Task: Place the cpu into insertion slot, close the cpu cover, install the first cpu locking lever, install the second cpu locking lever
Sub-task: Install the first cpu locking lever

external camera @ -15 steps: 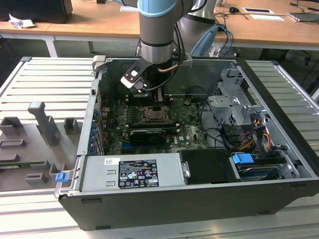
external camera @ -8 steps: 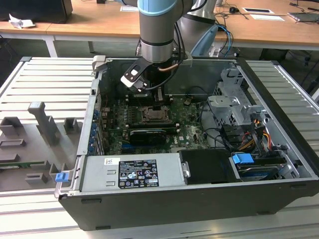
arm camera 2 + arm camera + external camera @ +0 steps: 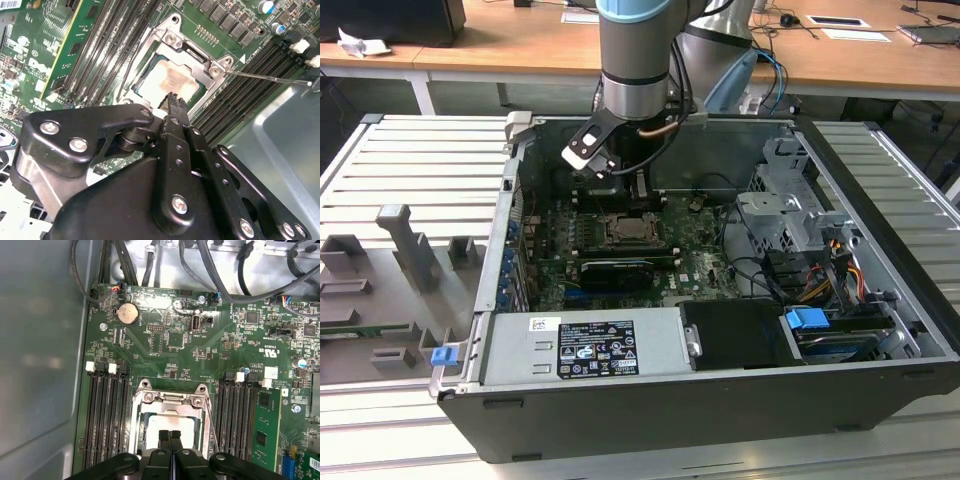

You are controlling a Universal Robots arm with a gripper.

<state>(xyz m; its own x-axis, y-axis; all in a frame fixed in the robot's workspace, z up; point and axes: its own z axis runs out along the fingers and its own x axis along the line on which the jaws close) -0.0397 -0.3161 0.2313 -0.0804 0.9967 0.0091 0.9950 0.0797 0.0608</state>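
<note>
In the first wrist view we find the gripper with its fingers pressed together, holding nothing, its tips just above the cpu. The cpu sits in the insertion slot, and the cpu cover lies flat over it. In the second wrist view, one locking lever appears unlatched. We judge both levers not yet installed.

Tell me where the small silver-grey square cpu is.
In both wrist views the small silver-grey square cpu lies on the green motherboard, framed by the square silver cover, between long black memory slots, close by the black gripper.
</note>
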